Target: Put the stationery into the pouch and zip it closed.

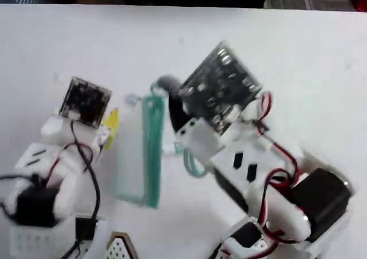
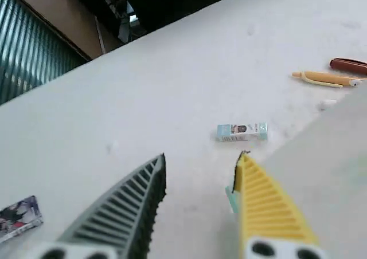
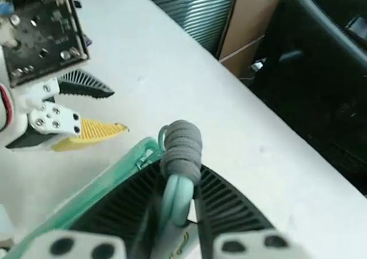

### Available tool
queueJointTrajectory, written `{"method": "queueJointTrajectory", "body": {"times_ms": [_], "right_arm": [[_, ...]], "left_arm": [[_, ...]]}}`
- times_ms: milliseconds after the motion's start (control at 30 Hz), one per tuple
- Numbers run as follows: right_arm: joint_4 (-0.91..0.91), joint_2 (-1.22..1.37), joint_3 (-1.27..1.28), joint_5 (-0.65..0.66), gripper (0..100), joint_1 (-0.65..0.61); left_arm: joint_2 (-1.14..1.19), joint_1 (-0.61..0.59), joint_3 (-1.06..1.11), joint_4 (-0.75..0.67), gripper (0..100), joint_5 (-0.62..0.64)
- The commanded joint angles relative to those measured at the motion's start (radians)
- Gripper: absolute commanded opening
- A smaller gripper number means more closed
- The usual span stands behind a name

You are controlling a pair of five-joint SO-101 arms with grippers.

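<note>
Pinching tight, the right gripper (image 3: 179, 179) has its two black fingers pressed together on the green strap (image 3: 174, 204) of the pouch (image 1: 131, 161). A grey band (image 3: 180, 147) is wrapped around the strap just past the fingertips.

The pouch is held up by its strap over the white table (image 1: 287, 41), between the two arms. Its green zip edge (image 1: 152, 150) runs along the side next to the right arm.

On the pouch's other side is the left gripper (image 2: 202, 159). It is spread open and holds nothing. It has one grey finger and one yellow finger, and the yellow finger is just beside the edge of the pouch.

A small stick (image 2: 242, 132) with a label lies on the table near the open fingers, outside the pouch. A yellow pen (image 2: 324, 78) and a brown pen (image 2: 348, 65) lie close together farther off, also outside the pouch. A little picture card (image 2: 17, 216) lies on the table on the grey finger's side.
</note>
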Motion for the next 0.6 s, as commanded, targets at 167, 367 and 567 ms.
{"method": "queueJointTrajectory", "body": {"times_ms": [167,367,567], "right_arm": [[-0.03,-0.174,0.31,0.12,2.3,-0.036],[-0.263,-0.142,0.33,0.222,2.3,0.058],[-0.384,-0.061,0.318,0.195,2.3,0.111]], "left_arm": [[-0.315,-0.058,-0.192,0.258,22,-0.19],[-0.409,-0.062,-0.187,0.29,22,-0.186],[-0.418,-0.062,-0.186,0.318,22,-0.123]]}}
